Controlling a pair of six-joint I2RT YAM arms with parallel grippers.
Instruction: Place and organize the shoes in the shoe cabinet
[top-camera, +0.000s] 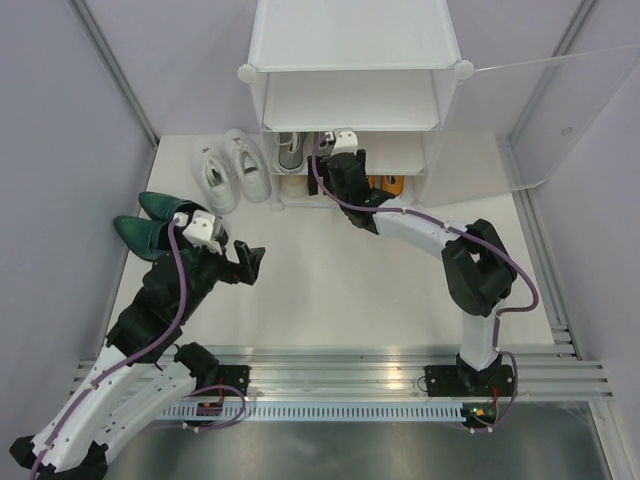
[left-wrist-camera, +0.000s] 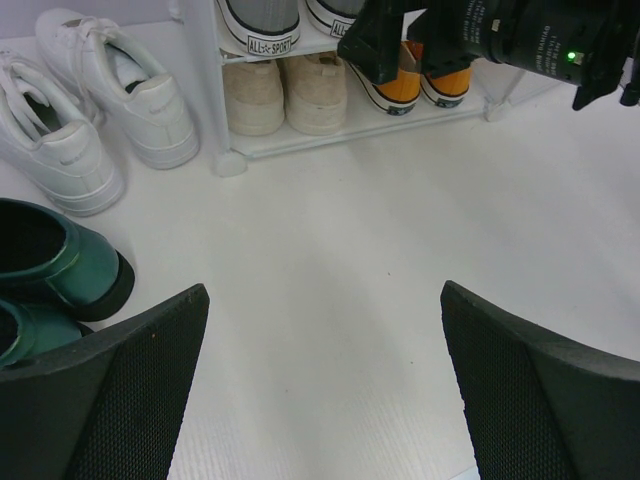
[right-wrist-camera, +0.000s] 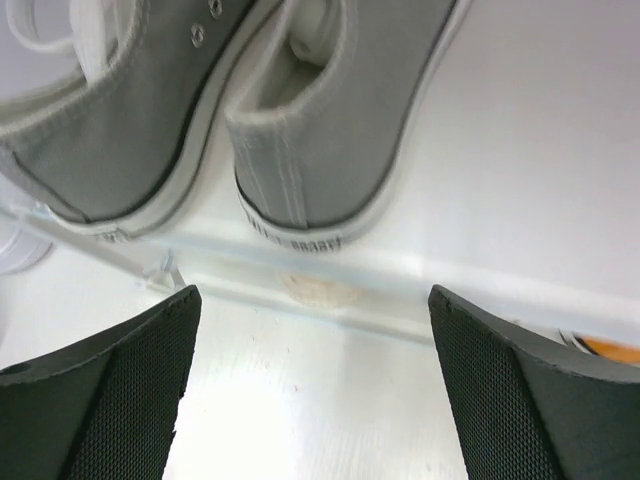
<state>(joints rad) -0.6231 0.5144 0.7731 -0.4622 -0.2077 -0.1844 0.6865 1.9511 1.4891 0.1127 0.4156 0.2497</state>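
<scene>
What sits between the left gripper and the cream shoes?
Left wrist view: between the left gripper and cream shoes, only bare table and the cabinet's front edge.

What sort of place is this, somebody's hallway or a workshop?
Probably a robot test booth, not a home: two arms bolted to a metal rail, bare grey partition walls, and a shoe cabinet staged on a white table.

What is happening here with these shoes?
Two robot arms are filling the shoe cabinet. The right gripper, jaws open, faces the grey canvas shoes on a shelf; the cream pair and orange pair sit below. The left gripper, also open, holds nothing near the green shoes and white sneakers lying on the table.
</scene>
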